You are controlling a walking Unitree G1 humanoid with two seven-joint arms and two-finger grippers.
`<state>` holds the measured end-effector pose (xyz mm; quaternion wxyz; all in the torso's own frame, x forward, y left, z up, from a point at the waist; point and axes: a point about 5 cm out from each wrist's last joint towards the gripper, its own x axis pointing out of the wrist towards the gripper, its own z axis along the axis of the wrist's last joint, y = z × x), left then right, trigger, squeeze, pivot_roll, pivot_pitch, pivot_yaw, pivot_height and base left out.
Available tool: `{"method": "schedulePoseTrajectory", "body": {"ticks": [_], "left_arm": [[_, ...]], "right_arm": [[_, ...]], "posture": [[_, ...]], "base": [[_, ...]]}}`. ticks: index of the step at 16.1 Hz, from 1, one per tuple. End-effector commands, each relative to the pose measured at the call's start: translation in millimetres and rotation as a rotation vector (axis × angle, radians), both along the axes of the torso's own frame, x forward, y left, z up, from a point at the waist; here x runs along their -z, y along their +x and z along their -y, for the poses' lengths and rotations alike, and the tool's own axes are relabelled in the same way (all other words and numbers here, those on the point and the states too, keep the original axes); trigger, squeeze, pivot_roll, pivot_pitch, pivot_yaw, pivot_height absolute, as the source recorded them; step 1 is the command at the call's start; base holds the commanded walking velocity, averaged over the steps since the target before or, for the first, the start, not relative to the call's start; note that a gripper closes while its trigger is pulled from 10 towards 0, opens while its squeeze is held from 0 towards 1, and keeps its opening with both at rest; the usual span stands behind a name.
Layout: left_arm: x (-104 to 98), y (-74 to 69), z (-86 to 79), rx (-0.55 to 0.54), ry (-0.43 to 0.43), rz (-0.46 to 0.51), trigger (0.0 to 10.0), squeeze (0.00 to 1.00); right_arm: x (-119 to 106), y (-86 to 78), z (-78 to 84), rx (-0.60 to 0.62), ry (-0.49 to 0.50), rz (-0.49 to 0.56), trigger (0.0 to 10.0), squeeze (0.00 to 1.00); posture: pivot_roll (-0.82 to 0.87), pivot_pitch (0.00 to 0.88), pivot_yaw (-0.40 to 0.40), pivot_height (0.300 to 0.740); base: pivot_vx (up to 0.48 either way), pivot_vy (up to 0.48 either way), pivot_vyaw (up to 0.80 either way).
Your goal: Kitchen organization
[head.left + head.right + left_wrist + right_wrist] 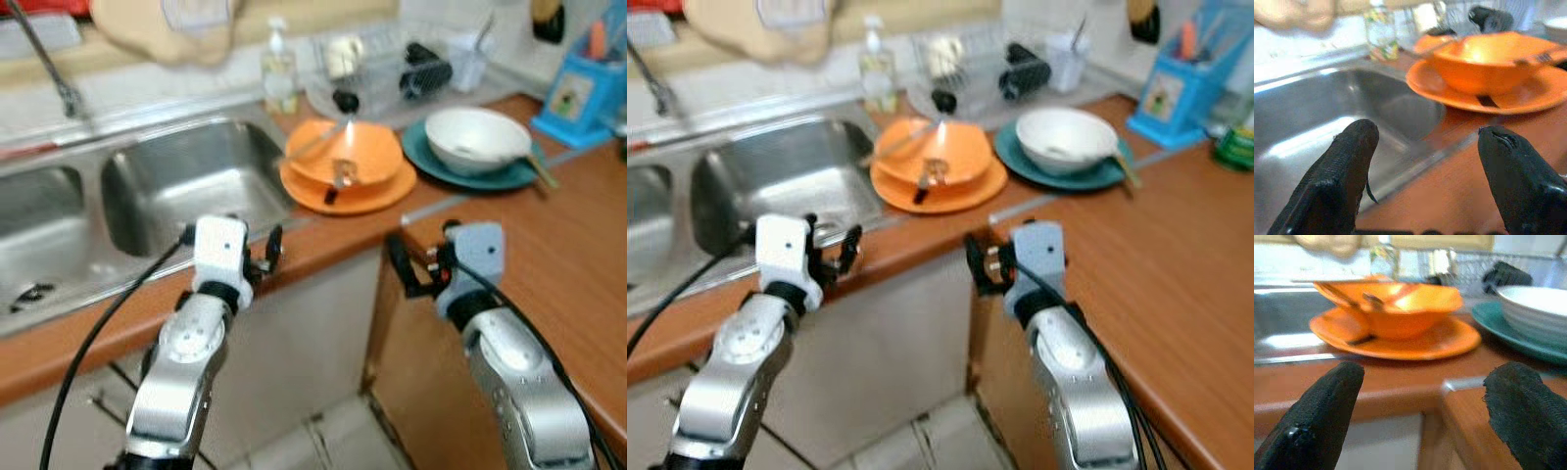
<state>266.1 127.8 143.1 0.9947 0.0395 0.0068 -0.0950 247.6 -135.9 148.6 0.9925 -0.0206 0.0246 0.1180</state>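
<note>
Both grippers are hanging open at the counter's (549, 255) near edge, holding nothing: the left gripper (263, 257) at seven o'clock, the right gripper (409, 262) at five. Just beyond, at twelve, an orange bowl (345, 152) with cutlery in it is sitting on an orange plate (377, 193). At ten is the steel sink (186, 186). At one, a white bowl (477, 139) is resting on a teal plate (431, 157). Farthest back are a soap bottle (278, 69) and a dish rack (392, 61).

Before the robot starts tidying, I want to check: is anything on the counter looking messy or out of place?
Yes. Used utensils lie loosely in the orange bowl on its orange plate beside the sink. Nothing looks spilled or broken.
</note>
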Motion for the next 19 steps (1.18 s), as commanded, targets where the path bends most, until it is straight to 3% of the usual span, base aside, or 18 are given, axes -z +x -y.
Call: {"method": "schedulePoseTrajectory", "body": {"ticks": [1,8,9,12,13,19], "left_arm": [[-2,0.1,-7.4,-0.015,0.009,0.003,10.0,0.0],[-12,1.1,-20.1,-0.032,0.0,0.06,10.0,0.0],[-20,-4.7,-26.2,-0.036,-0.057,0.11,10.0,0.0],[-15,-16.4,-26.6,0.046,-0.061,0.094,10.0,0.0],[-13,-18.2,-24.7,0.074,-0.08,0.089,10.0,1.0],[-14,-9.9,-22.4,0.137,-0.107,0.079,10.0,1.0]], "right_arm": [[-1,-2.2,-6.2,-0.025,0.011,-0.006,10.0,1.0],[4,-13.5,-8.5,-0.069,0.007,-0.029,10.0,1.0],[4,-16.1,-8.6,-0.082,-0.001,-0.029,10.0,1.0],[5,-17.8,-7.1,-0.086,-0.005,-0.033,10.0,1.0],[5,-18.4,-6.8,-0.092,-0.01,-0.037,10.0,1.0],[4,-16.1,-7.2,-0.131,-0.034,-0.034,10.0,1.0]], "posture": [[-0.17,0.0,0.051,0.74],[-0.16,0.0,0.067,0.74],[-0.16,0.0,0.074,0.74],[-0.16,0.0,0.074,0.74],[-0.16,0.0,0.071,0.74],[-0.16,0.0,0.066,0.74]], "base": [[0.289,0.0,0.0],[0.283,0.0,-0.11],[0.0,0.0,0.0],[0.0,0.0,0.0],[0.0,0.0,0.0],[0.0,0.0,0.0]]}}
